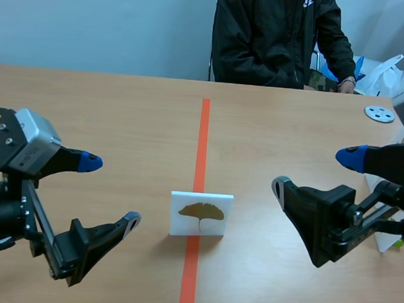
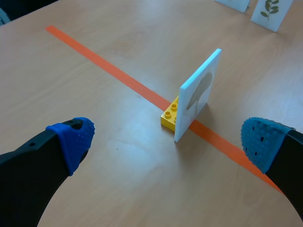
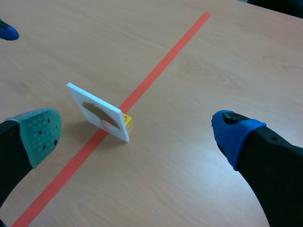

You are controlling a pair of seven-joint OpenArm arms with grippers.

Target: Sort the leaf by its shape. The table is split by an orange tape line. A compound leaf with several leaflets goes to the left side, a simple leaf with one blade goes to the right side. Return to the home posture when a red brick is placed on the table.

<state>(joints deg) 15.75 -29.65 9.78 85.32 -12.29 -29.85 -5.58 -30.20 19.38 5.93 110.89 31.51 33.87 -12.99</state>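
A white card (image 1: 200,214) showing a single fan-shaped brownish leaf stands upright on the orange tape line (image 1: 202,138) in the middle of the table. A small yellow brick (image 2: 170,113) props it from behind. My left gripper (image 1: 110,191) hovers open to the left of the card, which stands ahead of its fingers (image 2: 168,142) in the left wrist view. My right gripper (image 1: 316,172) is open to the right of the card, with nothing between its pads. In the right wrist view the card (image 3: 97,112) and brick (image 3: 127,121) stand ahead of that gripper (image 3: 136,133).
A person in a dark jacket (image 1: 280,32) sits across the table. A white round disc (image 1: 379,113) lies at the far right, with a plastic bag (image 1: 386,73) behind it. More white cards (image 2: 271,13), one with a compound leaf, stand on the right side of the table.
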